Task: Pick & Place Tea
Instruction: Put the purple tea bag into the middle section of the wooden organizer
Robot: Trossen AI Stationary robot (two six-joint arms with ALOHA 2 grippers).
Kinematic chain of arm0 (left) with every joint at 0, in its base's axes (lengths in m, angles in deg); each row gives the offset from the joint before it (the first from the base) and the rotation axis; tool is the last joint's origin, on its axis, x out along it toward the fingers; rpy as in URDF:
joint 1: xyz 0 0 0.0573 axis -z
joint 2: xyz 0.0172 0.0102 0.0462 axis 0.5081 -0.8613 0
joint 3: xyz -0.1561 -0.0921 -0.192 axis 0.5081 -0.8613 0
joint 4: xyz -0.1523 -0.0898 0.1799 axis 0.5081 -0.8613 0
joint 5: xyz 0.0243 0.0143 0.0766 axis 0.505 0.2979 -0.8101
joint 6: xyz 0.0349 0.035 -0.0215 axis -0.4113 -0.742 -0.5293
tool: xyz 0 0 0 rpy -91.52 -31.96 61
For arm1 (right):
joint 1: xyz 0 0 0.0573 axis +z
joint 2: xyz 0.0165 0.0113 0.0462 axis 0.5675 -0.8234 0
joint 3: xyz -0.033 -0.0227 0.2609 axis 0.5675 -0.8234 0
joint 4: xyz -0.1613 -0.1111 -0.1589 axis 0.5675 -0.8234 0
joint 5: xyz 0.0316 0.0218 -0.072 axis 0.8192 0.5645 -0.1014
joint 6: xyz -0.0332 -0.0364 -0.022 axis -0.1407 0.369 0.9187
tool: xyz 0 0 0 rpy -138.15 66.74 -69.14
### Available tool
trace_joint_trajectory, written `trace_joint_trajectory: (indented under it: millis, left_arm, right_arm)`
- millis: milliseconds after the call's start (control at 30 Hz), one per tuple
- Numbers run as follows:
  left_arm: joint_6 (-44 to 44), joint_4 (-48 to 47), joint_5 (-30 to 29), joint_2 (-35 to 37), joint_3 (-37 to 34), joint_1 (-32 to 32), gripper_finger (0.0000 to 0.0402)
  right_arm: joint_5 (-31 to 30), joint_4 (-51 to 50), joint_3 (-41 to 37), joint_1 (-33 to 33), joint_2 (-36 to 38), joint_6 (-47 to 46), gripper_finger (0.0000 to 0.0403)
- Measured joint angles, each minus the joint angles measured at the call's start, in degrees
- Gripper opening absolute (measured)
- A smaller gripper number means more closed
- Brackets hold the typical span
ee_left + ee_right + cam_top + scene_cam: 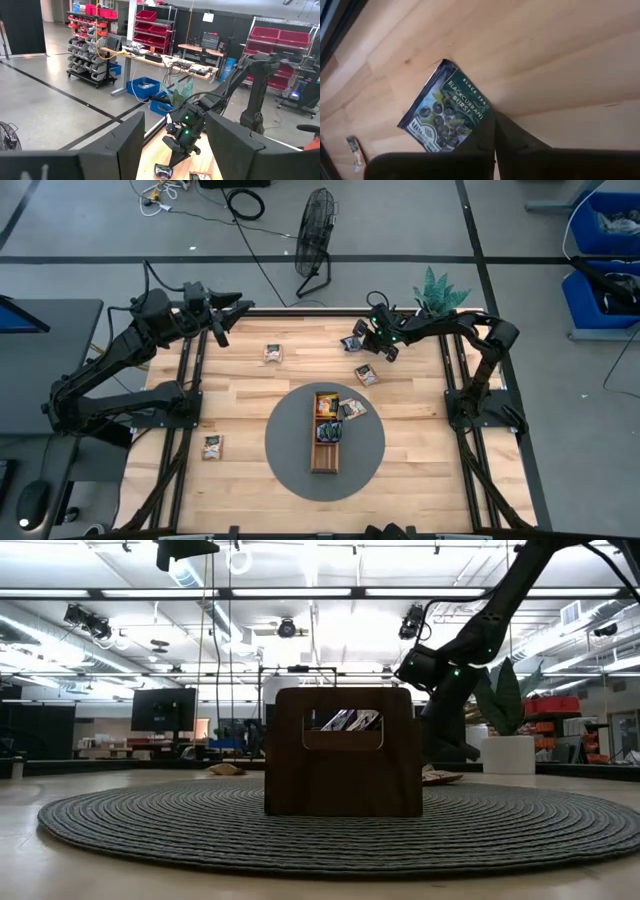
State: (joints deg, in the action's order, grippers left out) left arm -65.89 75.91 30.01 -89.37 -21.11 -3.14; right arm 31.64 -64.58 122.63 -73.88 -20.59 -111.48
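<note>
A dark blue tea sachet (442, 110) lies flat on the wooden table near its far edge, and my right gripper (494, 131) is shut on it; from above it shows as the same sachet (351, 343). Other tea sachets lie loose at the far middle (273, 353), right of centre (367, 375) and near left (212, 446). More of them sit in the brown wooden tray (325, 460) on the round grey mat (290, 455). My left gripper (232, 310) hangs open, high over the table's far left corner, holding nothing. My right gripper has the dark blue sachet by its edge at one corner (481, 120), pinched between the two shut fingers. The fingers slant down from the table's right side. The sachet still lies flat on the wood. The gripper's own body hides the rest of that edge.
A potted plant (440, 288) stands just beyond the far right corner, close to my right arm. A fan (315, 235) and cables lie on the floor behind the table. Bare wood shows between the mat and the table's edges.
</note>
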Motion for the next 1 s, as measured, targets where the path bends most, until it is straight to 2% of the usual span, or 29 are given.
trace_joint_trajectory:
  millis: [267, 567, 800, 1000]
  left_arm:
    - [0.0, 0.0, 0.0, 0.0, 0.0, 0.0, 0.0213]
    - [2.3, -3.3, 0.0, -0.1, 0.0, 0.0, 0.0213]
    - [8.2, -3.6, 3.5, -1.7, 0.0, 0.0, 0.0213]
    - [18.4, -3.9, 7.6, -4.8, 0.0, 0.0, 0.0213]
  right_arm:
    - [0.2, -1.5, 0.0, 1.3, 3.9, 2.6, 0.0001]
    - [-5.1, -4.4, 0.0, 5.1, 12.4, 6.5, 0.0001]
    - [-8.7, -5.8, 0.0, 8.3, 19.9, 8.8, 0.0000]
    - [-11.3, -9.1, 0.0, 12.7, 25.4, 13.4, 0.0000]
